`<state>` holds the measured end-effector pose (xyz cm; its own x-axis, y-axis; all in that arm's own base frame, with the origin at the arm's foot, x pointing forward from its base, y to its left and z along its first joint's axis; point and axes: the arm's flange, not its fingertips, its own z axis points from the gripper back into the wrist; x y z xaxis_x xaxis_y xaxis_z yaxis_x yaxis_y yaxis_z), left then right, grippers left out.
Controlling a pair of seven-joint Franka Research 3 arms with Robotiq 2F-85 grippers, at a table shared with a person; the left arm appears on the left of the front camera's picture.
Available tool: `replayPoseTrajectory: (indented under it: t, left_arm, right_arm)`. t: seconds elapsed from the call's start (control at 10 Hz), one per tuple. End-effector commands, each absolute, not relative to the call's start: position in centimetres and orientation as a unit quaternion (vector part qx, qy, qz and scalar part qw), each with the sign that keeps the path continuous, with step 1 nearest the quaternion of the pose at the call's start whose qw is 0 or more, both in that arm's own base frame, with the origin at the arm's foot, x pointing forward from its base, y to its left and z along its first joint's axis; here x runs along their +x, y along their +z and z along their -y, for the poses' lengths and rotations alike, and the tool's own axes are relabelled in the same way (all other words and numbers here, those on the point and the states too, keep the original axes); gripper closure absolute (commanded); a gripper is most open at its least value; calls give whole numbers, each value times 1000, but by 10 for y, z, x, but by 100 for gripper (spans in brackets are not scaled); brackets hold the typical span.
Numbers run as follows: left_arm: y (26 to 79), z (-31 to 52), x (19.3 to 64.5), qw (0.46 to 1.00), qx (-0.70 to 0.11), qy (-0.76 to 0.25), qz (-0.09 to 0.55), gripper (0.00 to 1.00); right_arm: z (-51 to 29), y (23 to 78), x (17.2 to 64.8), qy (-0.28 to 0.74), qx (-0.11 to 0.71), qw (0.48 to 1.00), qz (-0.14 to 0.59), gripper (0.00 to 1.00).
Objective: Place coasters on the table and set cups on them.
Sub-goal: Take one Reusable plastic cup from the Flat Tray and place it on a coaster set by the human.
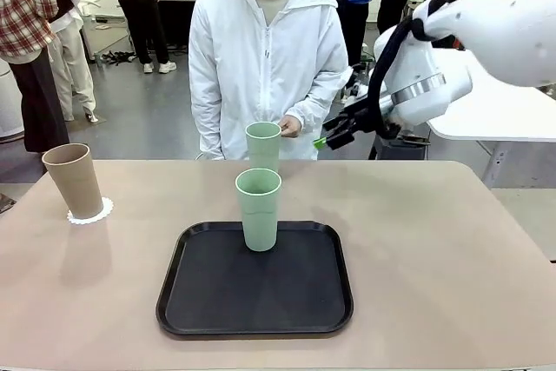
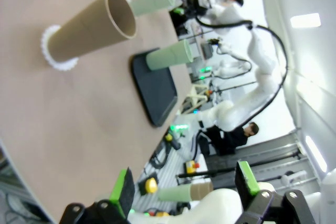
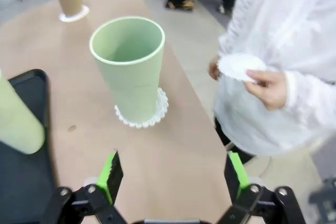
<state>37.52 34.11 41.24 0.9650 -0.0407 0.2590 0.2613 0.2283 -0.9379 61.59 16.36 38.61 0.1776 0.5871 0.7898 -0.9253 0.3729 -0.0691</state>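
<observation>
Right tool is seen right of centre in the front view, raised over the far desk edge, jaws spread wide, nothing held. In the right wrist view the right tool sits at the bottom of the frame. The far green cup stands upright ahead of it at upper centre-left, apart from both fingers, on the second coaster. The third coaster is held in the person's hand at the right of that frame, off the desk.

Left tool is seen at the bottom of the left wrist view, fingers apart, empty. The tan cup is at upper left there, well apart from the tool, on the first coaster.

In the front view the tan cup is at the left edge. The near green cup is upright at centre, on the far part of the black tray, no coaster seen under it. The far green cup is just behind it.
</observation>
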Motion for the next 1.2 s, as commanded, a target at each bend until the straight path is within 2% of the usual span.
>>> replayPoseTrajectory:
  t: [0.0,0.3,0.7,0.8,0.9,1.0,1.1]
  left_arm:
    - [413,-341,374,780,-612,-94,90,0]
    - [413,-341,374,780,-612,-94,90,0]
    - [413,-341,374,780,-612,-94,90,0]
    - [413,-341,374,780,-612,-94,90,0]
    - [413,-341,374,780,-612,-94,90,0]
    - [413,-341,374,780,-612,-94,90,0]
    - [413,-341,374,780,-612,-94,90,0]
  right_arm:
    - [-168,439,563,496,169,796,302,0]
    - [-174,483,515,516,103,822,217,0]
    - [-182,506,477,564,51,818,102,0]
    - [-183,511,477,560,60,819,109,0]
    - [-180,512,481,562,106,813,108,0]
    - [-178,503,471,564,61,816,111,0]
    - [-178,503,471,564,61,816,111,0]
